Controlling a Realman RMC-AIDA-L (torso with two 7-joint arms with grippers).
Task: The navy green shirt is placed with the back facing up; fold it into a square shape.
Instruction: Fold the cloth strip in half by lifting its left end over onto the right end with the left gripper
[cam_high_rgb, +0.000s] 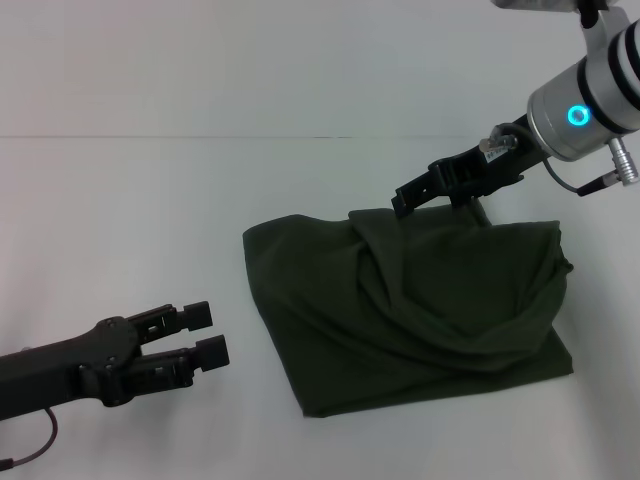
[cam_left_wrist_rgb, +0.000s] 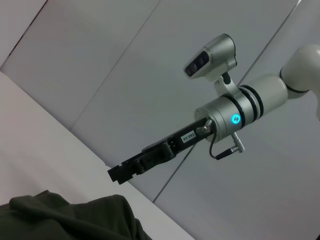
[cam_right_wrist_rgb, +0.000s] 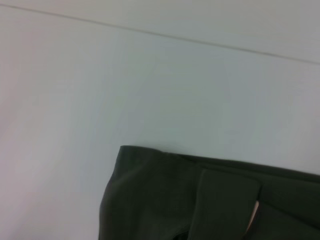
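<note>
From the head view, the dark olive-green cotton shirt (cam_high_rgb: 410, 310) lies bunched on the white counter (cam_high_rgb: 150, 200), right of centre, already a rough rectangle but with deep creases running across its middle and a rumpled far edge. The right tool (cam_high_rgb: 405, 197) hangs just above that far edge, near its middle; whether its jaws are parted or pinching cloth cannot be told here. The left tool (cam_high_rgb: 205, 334) is held well above bare counter, near the shirt's left edge but apart from it, its two fingers spread and holding nothing.

The left wrist view shows the right tool (cam_left_wrist_rgb: 116, 173) from the side, poised above a hump of the shirt (cam_left_wrist_rgb: 70, 217) with a gap of wall visible beneath its tip, so it seems clear of the fabric.

The right wrist view shows only a folded corner of the shirt (cam_right_wrist_rgb: 165, 195) with layered hems against pale counter (cam_right_wrist_rgb: 100, 75).

To square it well, I judge the creases should be smoothed and edges aligned before any further fold, gripping both layers at a corner.
</note>
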